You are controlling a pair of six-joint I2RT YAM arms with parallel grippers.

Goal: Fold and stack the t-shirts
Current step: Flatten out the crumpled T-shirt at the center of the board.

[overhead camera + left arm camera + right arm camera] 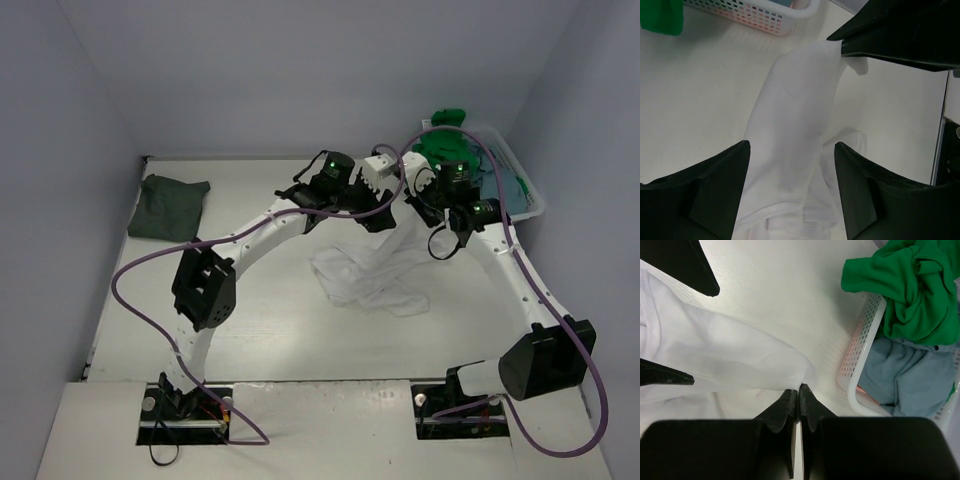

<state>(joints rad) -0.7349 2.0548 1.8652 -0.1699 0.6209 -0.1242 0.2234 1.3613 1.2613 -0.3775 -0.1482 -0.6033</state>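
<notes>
One white t-shirt (372,275) lies crumpled mid-table in the top view, partly lifted; a dark grey t-shirt (170,207) lies far left; a green t-shirt (445,148) tops the basket (532,203) far right; left wrist view: the left gripper (791,147) gapes astride the raised white cloth, unclamped; right wrist view: the right gripper (799,390) pinches that shirt's edge tight; a blue-grey t-shirt (900,375) lies in the basket.

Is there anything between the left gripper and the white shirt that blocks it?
Nothing visible does. The left gripper is open, and the white shirt shows directly between its fingers, with nothing across it. The right gripper is shut on the shirt's edge.
</notes>
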